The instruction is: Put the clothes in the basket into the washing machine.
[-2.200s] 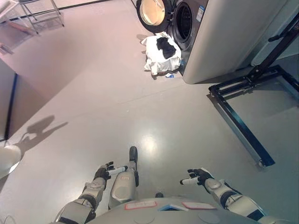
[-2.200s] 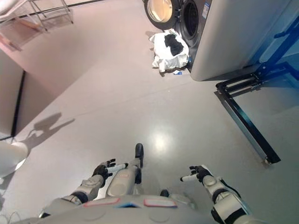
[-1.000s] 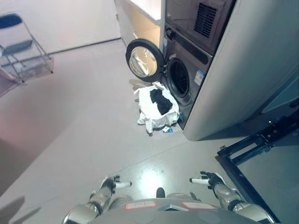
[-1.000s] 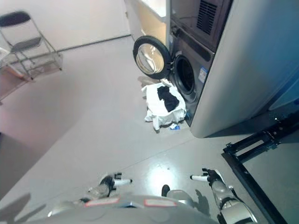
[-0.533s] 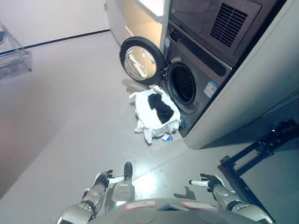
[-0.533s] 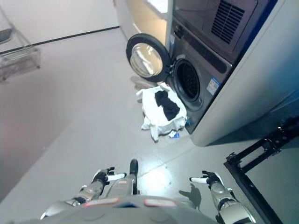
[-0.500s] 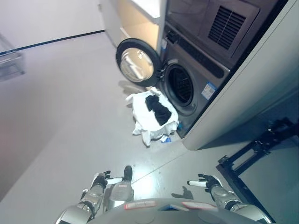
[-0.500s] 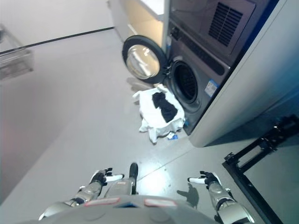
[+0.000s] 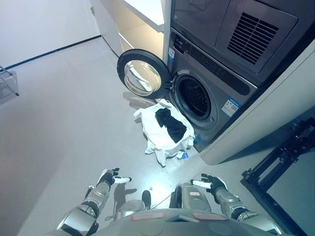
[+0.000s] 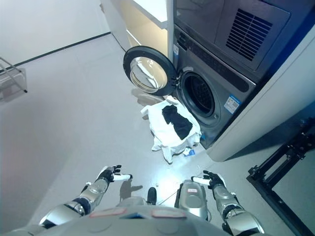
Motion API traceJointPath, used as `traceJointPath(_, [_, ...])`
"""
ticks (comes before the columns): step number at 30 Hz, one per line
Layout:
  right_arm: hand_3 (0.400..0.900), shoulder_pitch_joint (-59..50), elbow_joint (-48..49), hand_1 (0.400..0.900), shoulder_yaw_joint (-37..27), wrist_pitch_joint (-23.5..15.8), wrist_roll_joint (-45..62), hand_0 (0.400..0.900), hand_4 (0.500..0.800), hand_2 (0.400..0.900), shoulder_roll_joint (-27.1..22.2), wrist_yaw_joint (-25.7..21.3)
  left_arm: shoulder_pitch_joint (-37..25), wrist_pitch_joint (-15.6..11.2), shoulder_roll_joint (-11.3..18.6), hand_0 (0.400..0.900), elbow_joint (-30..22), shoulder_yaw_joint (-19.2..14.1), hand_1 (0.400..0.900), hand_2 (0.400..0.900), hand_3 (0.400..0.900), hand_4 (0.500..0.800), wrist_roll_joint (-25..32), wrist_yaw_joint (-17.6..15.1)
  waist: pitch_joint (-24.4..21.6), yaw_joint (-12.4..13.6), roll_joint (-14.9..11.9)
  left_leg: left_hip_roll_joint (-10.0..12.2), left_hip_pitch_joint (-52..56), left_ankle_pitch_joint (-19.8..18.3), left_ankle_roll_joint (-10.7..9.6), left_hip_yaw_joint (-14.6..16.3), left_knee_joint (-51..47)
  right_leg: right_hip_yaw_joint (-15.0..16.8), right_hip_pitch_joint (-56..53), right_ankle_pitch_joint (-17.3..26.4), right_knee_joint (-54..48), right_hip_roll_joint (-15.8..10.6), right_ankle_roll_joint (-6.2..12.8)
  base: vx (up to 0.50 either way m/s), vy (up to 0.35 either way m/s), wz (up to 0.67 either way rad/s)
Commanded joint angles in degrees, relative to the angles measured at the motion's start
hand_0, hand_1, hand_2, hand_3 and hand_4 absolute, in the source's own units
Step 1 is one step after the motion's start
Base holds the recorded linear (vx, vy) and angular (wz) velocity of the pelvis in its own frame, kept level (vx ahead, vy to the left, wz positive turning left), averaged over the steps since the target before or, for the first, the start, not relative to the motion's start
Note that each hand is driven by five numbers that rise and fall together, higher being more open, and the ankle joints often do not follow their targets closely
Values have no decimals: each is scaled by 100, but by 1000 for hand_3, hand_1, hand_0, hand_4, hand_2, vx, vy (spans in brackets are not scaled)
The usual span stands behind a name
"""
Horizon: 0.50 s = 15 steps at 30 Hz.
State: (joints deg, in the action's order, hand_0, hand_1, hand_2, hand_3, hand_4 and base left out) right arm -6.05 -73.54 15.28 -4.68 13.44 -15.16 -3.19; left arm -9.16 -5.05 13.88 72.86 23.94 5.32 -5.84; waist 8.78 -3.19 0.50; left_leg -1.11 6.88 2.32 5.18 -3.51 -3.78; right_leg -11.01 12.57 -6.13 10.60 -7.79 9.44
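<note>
Closer now to the washing machine (image 9: 206, 93) with its door (image 9: 142, 74) swung open, basket (image 9: 165, 129) of clothes just before it, left hand (image 9: 107, 178) and right hand (image 9: 210, 183) both loose-fingered, empty.

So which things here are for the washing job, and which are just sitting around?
For the job:
- washing machine, its round door open
- basket draped in white cloth, with a black garment on top
- left hand and right hand, both empty

Just there:
- black metal frame
- wire rack
</note>
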Motion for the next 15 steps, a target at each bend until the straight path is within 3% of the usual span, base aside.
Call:
traceJointPath(1, [900, 132, -88, 900, -29, -55, 35, 900, 800, 900, -385, -133, -147, -235, -55, 900, -31, -22, 900, 900, 900, 800, -267, 78, -196, -72, -102, -151, 858, -659, -497, -11, -122, -518, 55, 1648, -1179, 109, -8, 472, -91, -6])
traceJointPath(5, [900, 293, -162, 900, -108, -81, 92, 900, 800, 900, -445, -115, -43, -233, -148, 900, -12, -3, 900, 900, 900, 800, -322, 147, -447, -180, -121, -84, 1204, -922, -643, -22, 192, -308, -331, 1718, -1279, 276, -164, 501, -108, 6])
traceJointPath(7, [900, 268, -169, 900, -106, -93, 137, 900, 800, 900, -497, -102, -26, -231, -186, 900, -9, -4, 900, 900, 900, 800, -285, 166, -478, -193, -10, 40, 1138, -587, -863, -33, 1098, -245, -481, 1596, -1027, 463, -353, 340, -105, -3])
traceJointPath(8, [900, 267, -169, 900, -106, -93, 137, 900, 800, 900, -494, -102, -27, -231, -183, 900, -9, -4, 900, 900, 900, 800, -285, 166, -496, -207, -33, 16, 1107, -568, -858, -49, 1101, -250, -455, 1601, -1022, 432, -350, 320, -158, -24])
traceJointPath(9, [900, 224, -43, 900, -43, -115, 223, 900, 800, 900, -549, -115, -12, -197, -176, 900, -35, 77, 900, 900, 900, 800, -354, 201, -460, -217, -27, 160, 510, 238, -1221, 105, 2829, -42, -705, 1365, -965, 591, -600, 302, -186, -46])
traceJointPath(10, [900, 183, 54, 900, -25, -124, 280, 900, 800, 900, -563, -100, -9, -192, -180, 900, -30, 100, 900, 900, 900, 800, -398, 202, -409, -176, -124, 10, 102, 536, -1293, 51, 3482, 78, -853, 1275, -1024, 555, -672, 390, -229, -84])
traceJointPath(12, [900, 51, 165, 900, -12, -143, 327, 900, 800, 900, -637, -132, -62, -175, -171, 900, 0, 115, 900, 900, 900, 800, -455, 132, -188, 31, -215, -319, -603, 537, -1246, -76, 4975, 408, -1158, 1177, -1099, 597, -823, 259, -139, -99])
traceJointPath(13, [900, 14, 205, 900, 1, -148, 323, 900, 800, 900, -651, -163, -65, -184, -157, 900, -27, 111, 900, 900, 900, 800, -425, 101, -145, 76, -346, -342, -930, 533, -1108, -72, 5197, 497, -1263, 1147, -1115, 515, -860, 169, -81, -63])
traceJointPath(14, [900, 14, 206, 900, -1, -147, 323, 900, 800, 900, -652, -163, -66, -183, -159, 900, -27, 112, 900, 900, 900, 800, -424, 101, -131, 94, -306, -300, -939, 487, -1106, -63, 5257, 505, -1269, 1148, -1113, 558, -862, 229, -89, -99])
traceJointPath(15, [900, -50, 284, 900, 48, -173, 328, 900, 800, 900, -679, -228, -40, -236, -142, 900, -121, 141, 900, 900, 900, 800, -368, 60, -34, 236, -401, -168, -1528, 356, -889, -93, 5084, 761, -1453, 1027, -1099, 550, -896, 260, -27, -127])
